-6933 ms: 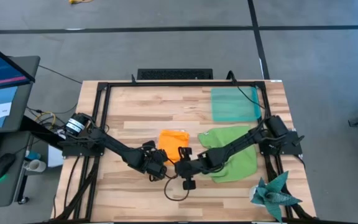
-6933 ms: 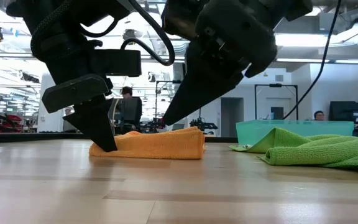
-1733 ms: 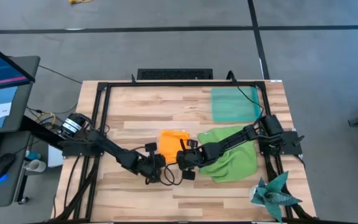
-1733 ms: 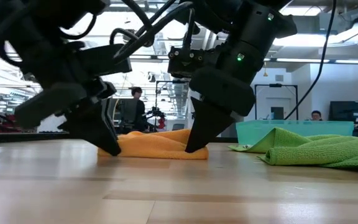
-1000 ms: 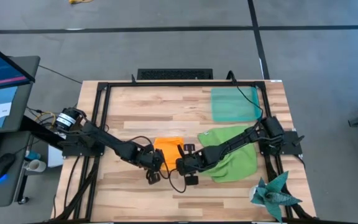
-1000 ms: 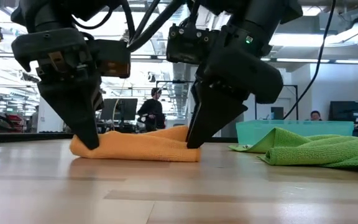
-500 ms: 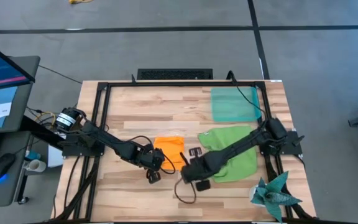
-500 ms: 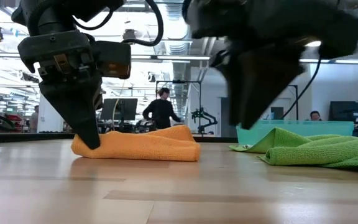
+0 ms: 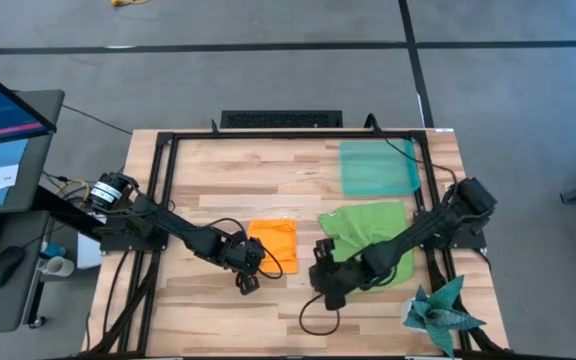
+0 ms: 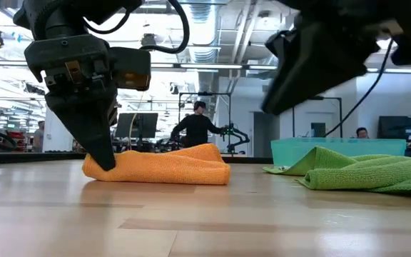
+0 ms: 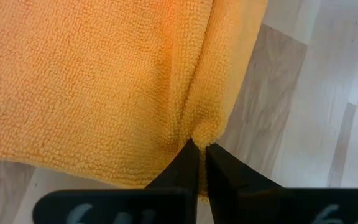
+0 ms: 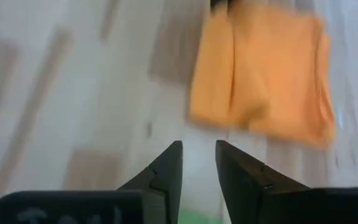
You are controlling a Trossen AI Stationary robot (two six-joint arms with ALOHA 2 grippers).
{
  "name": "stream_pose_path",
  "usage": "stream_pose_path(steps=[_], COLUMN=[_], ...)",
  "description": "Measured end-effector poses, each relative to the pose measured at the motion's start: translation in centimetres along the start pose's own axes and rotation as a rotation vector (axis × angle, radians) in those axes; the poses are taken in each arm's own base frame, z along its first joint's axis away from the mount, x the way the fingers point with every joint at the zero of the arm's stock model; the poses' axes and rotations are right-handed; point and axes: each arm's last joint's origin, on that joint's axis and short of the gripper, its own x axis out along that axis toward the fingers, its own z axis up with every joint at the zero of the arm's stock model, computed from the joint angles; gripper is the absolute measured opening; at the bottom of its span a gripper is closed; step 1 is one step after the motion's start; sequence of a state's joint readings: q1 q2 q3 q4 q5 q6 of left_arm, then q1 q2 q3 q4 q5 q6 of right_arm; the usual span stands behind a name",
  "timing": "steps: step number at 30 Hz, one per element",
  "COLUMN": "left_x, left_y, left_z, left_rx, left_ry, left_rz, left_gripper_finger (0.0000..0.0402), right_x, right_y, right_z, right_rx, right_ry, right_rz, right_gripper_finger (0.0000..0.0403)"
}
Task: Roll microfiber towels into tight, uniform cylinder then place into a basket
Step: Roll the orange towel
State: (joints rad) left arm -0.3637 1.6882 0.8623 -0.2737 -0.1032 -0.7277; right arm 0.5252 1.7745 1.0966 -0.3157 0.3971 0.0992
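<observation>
The orange towel [image 9: 274, 244] lies folded in a low flat bundle on the table's middle; it also shows in the low view [image 10: 159, 165]. My left gripper [image 9: 251, 260] is shut on its near left part. My right gripper [image 9: 321, 262] is open by a narrow gap and empty. It is raised off the table [image 10: 280, 96] over the left edge of the green towel [image 9: 373, 245], which lies crumpled to the orange towel's right. In the right wrist view the orange towel [image 12: 260, 81] lies ahead of the fingers. The teal basket [image 9: 378, 167] stands at the far right. My left gripper pinches a small bunched fold [image 11: 202, 132] at the orange towel's edge between its two fingertips, at the towel's left end [image 10: 100, 164]. The fingers come from above, pointing down. The towel lies flat on the table, slack.
A dark teal spiky star-shaped cloth [image 9: 438, 312] lies at the table's near right corner. A black frame [image 9: 168, 150] runs along the table's edges. Bare wood lies along the near edge [image 9: 268, 320] and at the far left. People show in the room behind.
My right gripper has come off the orange towel's right end, risen well above the table and drawn back toward the table's right, over the green towel's edge. The orange towel has stayed on the table, still held at its left end.
</observation>
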Motion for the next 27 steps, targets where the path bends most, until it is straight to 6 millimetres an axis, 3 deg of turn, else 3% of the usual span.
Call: stream_pose_path(steps=[5, 15, 21, 27], left_x=[0.0, 0.0, 0.1, 0.1], left_y=[0.0, 0.5, 0.7, 0.7], left_z=[0.0, 0.4, 0.6, 0.6], left_rx=[-0.011, -0.051, -0.067, -0.070], left_ry=[0.001, -0.030, -0.034, -0.031], left_rz=[0.000, 0.032, 0.041, 0.038], left_gripper_finger=[0.0005, 0.0005, 0.0005, 0.0005], right_x=[1.7, 6.5, 7.2, 7.7], right_y=[-0.5, -1.7, -1.8, -3.2], right_z=[-0.5, -0.6, 0.0, -0.3], right_rx=[0.015, -0.073, -0.127, -0.147], right_ry=[-0.184, -0.117, -0.123, -0.090], right_rz=[-0.006, -0.029, 0.012, -0.019], right_gripper_finger=[0.0118, 0.0132, 0.0169, 0.0200])
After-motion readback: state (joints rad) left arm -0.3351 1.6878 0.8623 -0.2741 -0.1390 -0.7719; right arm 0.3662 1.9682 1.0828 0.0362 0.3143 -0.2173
